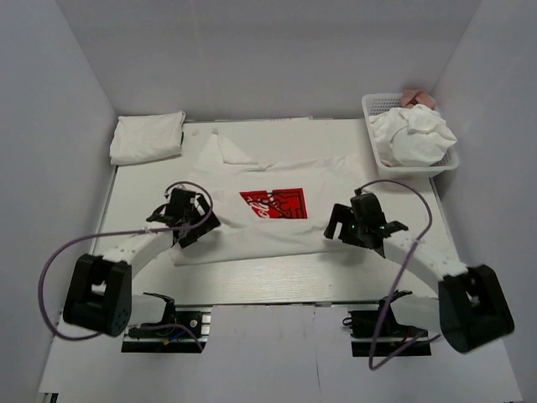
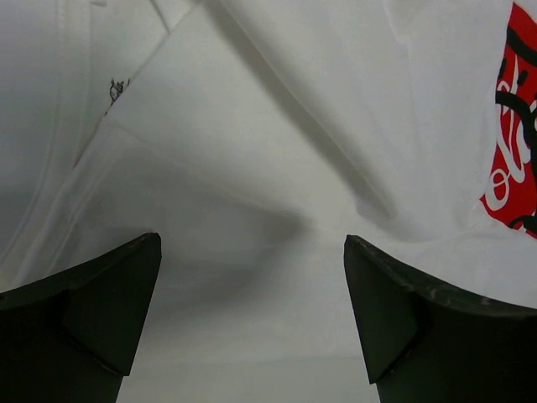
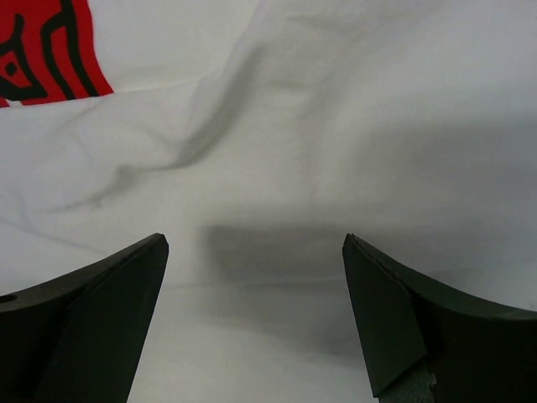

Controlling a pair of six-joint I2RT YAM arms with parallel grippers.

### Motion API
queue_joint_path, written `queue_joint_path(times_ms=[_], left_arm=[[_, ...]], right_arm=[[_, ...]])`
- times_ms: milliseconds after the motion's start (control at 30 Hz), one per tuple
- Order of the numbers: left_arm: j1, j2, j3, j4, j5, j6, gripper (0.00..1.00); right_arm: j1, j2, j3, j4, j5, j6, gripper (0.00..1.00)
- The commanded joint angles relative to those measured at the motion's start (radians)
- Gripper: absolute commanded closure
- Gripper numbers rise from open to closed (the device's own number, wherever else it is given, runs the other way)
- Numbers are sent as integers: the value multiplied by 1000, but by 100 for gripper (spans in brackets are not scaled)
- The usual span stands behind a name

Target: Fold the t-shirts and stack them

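- desk (image 1: pixel 277 290): a flat white board with a faint wood grain that fills the middle of the frame. it looks smooth, so a one-sided pull would likely slide the cloth along instead of folding it.
- printed t-shirt (image 1: pixel 243 239): soft white cotton spread across the centre of the frame. one sleeve is turned up toward the upper left, and shallow ridges run through the cloth. those wrinkles could get trapped in the fold and leave a lumpy rectangle. a pinch could also catch only the top layer, so the back would lag behind.
- basket (image 1: pixel 373 105): white perforated plastic at the upper right. it holds crumpled shirts (image 1: pixel 415 134) heaped above the rim, and i judge the heap could snag or spill if an arm swings wide.
- folded shirt (image 1: pixel 148 137): a flat, slightly puffy white rectangle at the upper left, apart from the spread one. it could slump if the next shirt lands off-centre.
- left pincer (image 2: pixel 252 239): dark, wedge-shaped jaws spread wide and gripping nothing, low over the shirt's left side.
- right pincer (image 3: pixel 252 243): also spread wide and empty, over the shirt's right side. if the two lift unevenly, the fold would skew.
- red print (image 1: pixel 274 204): a crisp rectangle with white script at the chest.
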Motion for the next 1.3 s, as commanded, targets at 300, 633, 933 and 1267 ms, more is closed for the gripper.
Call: queue_joint_path(times_ms=[300, 633, 933, 1267], left_arm=[[12, -402, 75, -301, -284, -145, 0], [12, -565, 58, -335, -328, -176, 0], [12, -597, 26, -344, -350, -197, 0], [12, -565, 15, -325, -341, -197, 0]], right_arm=[[235, 26, 294, 201, -220, -210, 10], [434, 778, 968, 157, -291, -436, 10], [485, 1217, 1613, -86, -239, -479, 10], [491, 1220, 1510, -42, -175, -480, 24]])
